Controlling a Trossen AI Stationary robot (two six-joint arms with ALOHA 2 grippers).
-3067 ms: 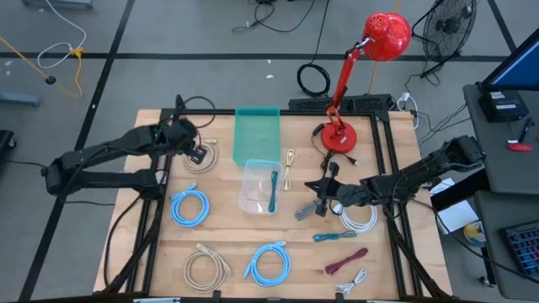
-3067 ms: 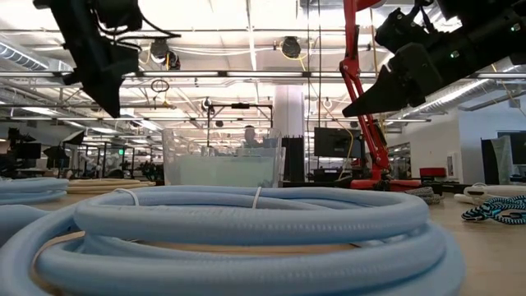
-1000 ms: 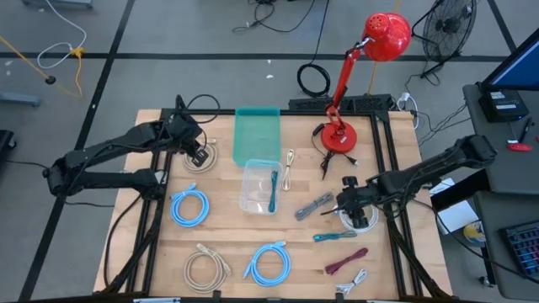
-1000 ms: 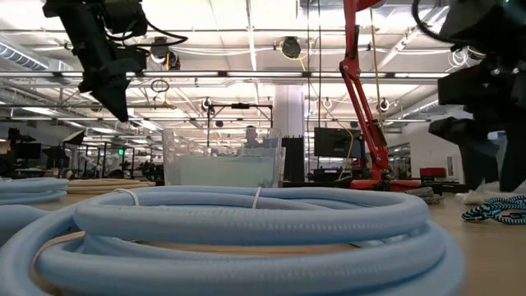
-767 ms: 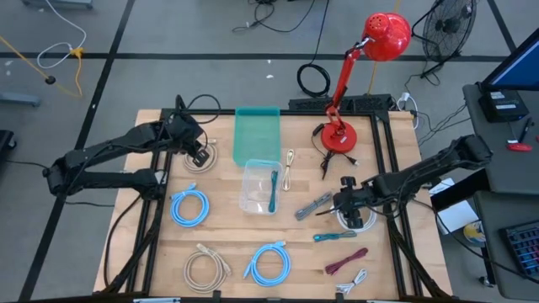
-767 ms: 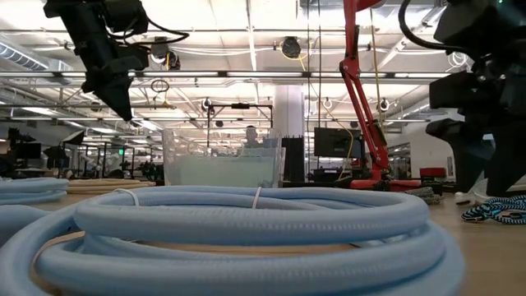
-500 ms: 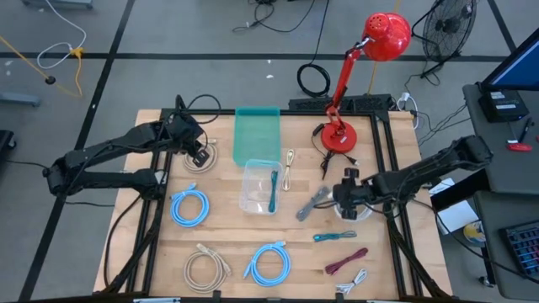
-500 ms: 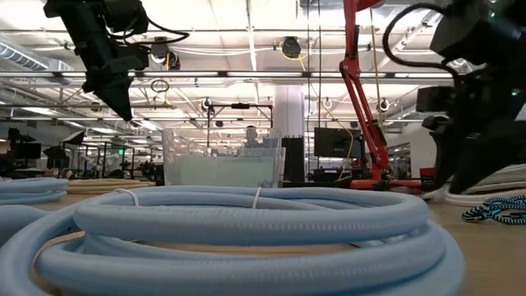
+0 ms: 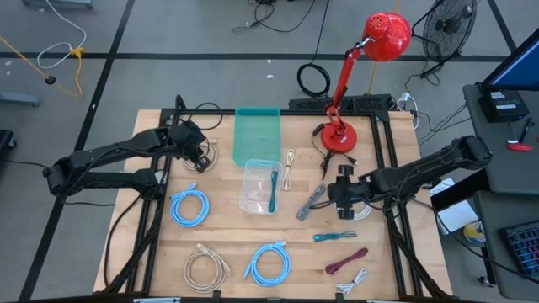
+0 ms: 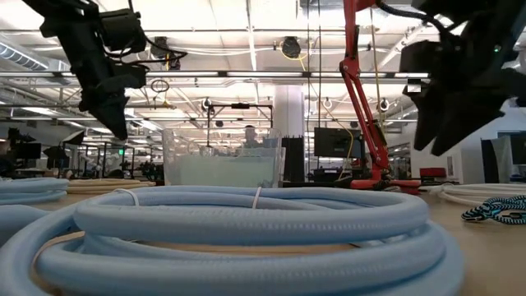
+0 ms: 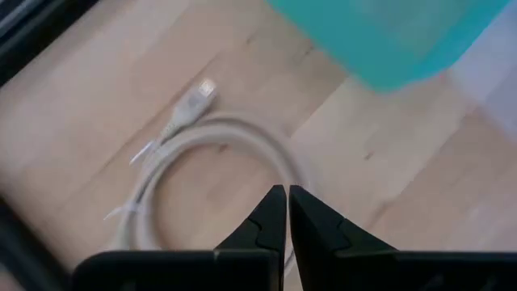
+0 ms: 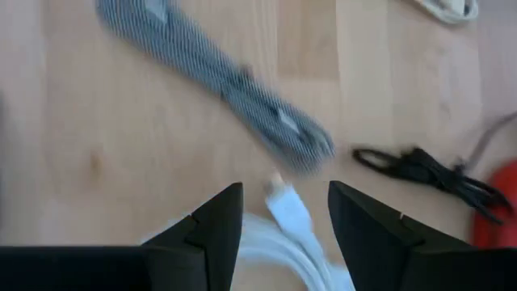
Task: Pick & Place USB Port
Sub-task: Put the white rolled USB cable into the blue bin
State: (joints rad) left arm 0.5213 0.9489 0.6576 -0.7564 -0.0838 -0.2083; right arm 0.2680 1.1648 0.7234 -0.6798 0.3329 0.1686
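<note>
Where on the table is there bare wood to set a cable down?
Free: between the clear bin and the lower blue coil; also between the red lamp base and the teal lid. Crowded: around the right gripper, with grey cable and white coil.

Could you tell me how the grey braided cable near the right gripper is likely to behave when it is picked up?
The grey braided cable is folded into a compact bundle tied at its middle, so it would probably lift as one piece from a single grip. It looks thin and probably light. The right gripper hovers near its end, jaws open.

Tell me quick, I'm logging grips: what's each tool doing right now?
Left tool: shut, empty, above the white cable coil.
Right tool: open, empty, over the white cable beside the grey cable.
</note>
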